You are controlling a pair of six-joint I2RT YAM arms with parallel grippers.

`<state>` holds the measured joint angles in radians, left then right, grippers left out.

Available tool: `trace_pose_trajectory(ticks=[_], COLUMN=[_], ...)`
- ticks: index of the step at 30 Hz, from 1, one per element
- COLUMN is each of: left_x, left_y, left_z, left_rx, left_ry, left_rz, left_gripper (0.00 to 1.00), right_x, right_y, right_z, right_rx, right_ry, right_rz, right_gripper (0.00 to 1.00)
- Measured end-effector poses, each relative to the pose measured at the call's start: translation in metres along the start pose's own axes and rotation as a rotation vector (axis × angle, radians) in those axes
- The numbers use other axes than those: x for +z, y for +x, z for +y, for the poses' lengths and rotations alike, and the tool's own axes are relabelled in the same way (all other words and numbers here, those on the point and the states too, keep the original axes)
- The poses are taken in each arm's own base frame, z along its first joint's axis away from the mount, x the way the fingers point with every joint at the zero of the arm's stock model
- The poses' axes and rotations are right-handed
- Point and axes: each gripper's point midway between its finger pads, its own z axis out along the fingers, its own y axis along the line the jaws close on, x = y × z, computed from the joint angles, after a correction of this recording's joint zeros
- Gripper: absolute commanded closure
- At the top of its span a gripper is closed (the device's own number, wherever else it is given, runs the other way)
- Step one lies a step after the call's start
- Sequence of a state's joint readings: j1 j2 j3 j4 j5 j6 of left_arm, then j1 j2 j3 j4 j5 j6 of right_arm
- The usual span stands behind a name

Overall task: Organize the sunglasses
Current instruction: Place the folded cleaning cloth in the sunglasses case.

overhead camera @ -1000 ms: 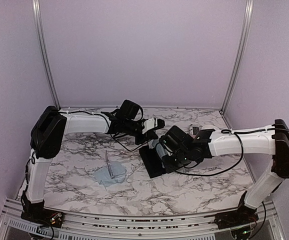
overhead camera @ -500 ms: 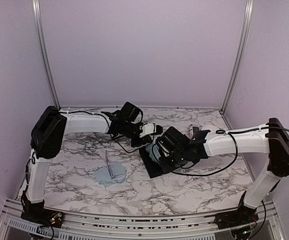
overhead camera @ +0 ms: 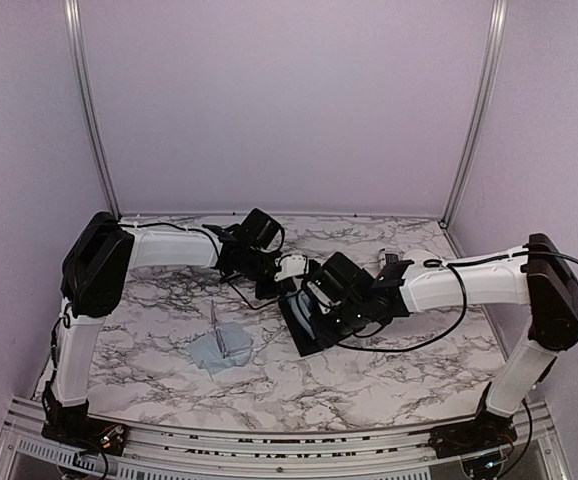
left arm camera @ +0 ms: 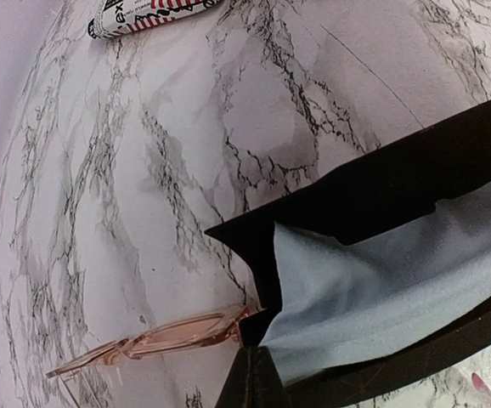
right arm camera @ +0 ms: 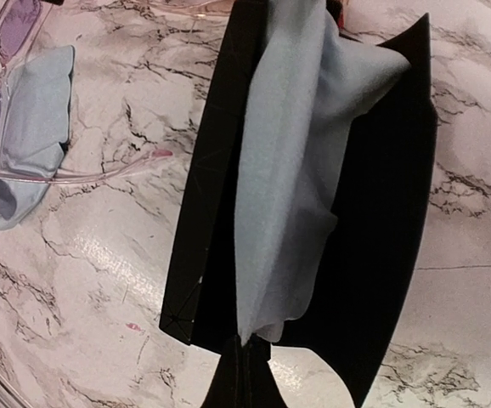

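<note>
Sunglasses (left arm camera: 169,333) lie by the case (left arm camera: 373,187); left fingers (left arm camera: 250,387) and right fingers (right arm camera: 244,378) pinch its cloth (left arm camera: 381,272).

Left arm (overhead camera: 164,245) reaches low toward the middle, forearm stretched out to its right, and the left gripper (left arm camera: 254,378) is pinched tight, fingers together. Right arm (overhead camera: 469,283) comes in from the opposite side, elbow propped high, wrist dipped down, right gripper (right arm camera: 244,374) clamped closed too. The two grippers sit close together.
</note>
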<state>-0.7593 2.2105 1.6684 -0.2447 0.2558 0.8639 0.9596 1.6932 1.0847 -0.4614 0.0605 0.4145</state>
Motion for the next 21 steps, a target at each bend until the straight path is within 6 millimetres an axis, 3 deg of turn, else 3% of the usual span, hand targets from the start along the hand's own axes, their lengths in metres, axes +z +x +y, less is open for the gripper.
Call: trace_pose_trajectory(ticks=[4,10,14,18,21], left_x=[0.001,-0.001,-0.003,-0.007,-0.014], left_y=[0.005,0.029,0.037,0.036,0.032], left_z=[-0.003,0.009,0.015,0.019,0.025], left_rx=[0.001,-0.013,-0.021,-0.039,-0.081], left_ry=[0.004,-0.042,-0.064,-0.084,-0.106], left_rz=[0.018,0.089,0.116,0.123,0.113], left_gripper=[0.94,0.91,0.90,0.86,0.72], right_x=[0.005,0.010,0.010,0.009,0.007], right_y=[0.003,0.017,0.018,0.018,0.015], right_z=[0.003,0.008,0.009,0.012,0.014], right_rx=[0.000,-0.002,-0.004,-0.005,-0.006], right_ry=[-0.019,-0.051,-0.058,-0.069,-0.072], right_rz=[0.017,0.081,0.084,0.091,0.094], right_gripper=[1.00,1.00,0.87,0.80,0.75])
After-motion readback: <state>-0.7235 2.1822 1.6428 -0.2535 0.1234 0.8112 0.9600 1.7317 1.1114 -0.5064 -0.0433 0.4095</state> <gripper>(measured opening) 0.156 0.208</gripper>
